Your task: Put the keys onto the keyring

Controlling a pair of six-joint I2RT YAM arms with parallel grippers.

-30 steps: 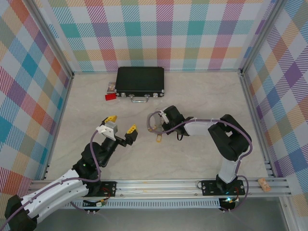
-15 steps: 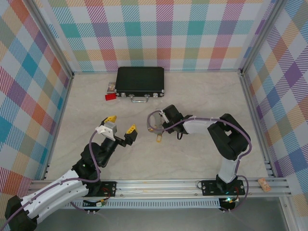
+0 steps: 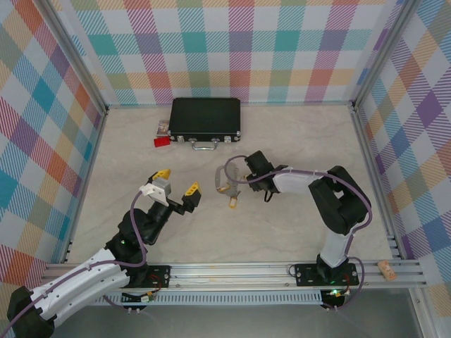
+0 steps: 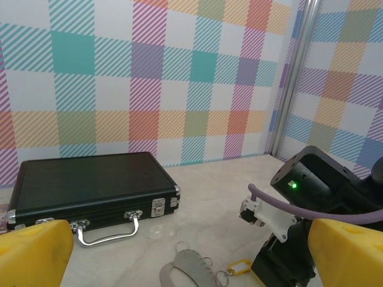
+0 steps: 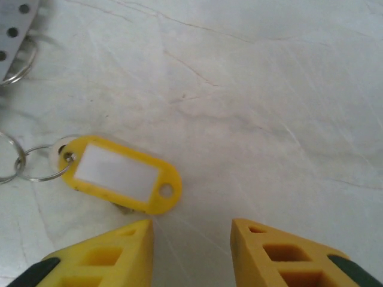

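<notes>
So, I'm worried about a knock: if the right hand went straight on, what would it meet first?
Probably bare table, just beside the yellow tag; one finger of the right hand might clip the tag's end. Depth is unclear.

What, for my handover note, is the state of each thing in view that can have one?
Left yellow-fingered gripper: open wide, empty.
Right yellow-fingered gripper: open, nothing between its jaws.
Black rectangular case with metal handle: shut, lying flat.
Flat grey metal keyring loop: lying on the table, unheld.
Yellow plastic key tag on a wire ring: lying flat, unheld; link to the loop unclear.
</notes>
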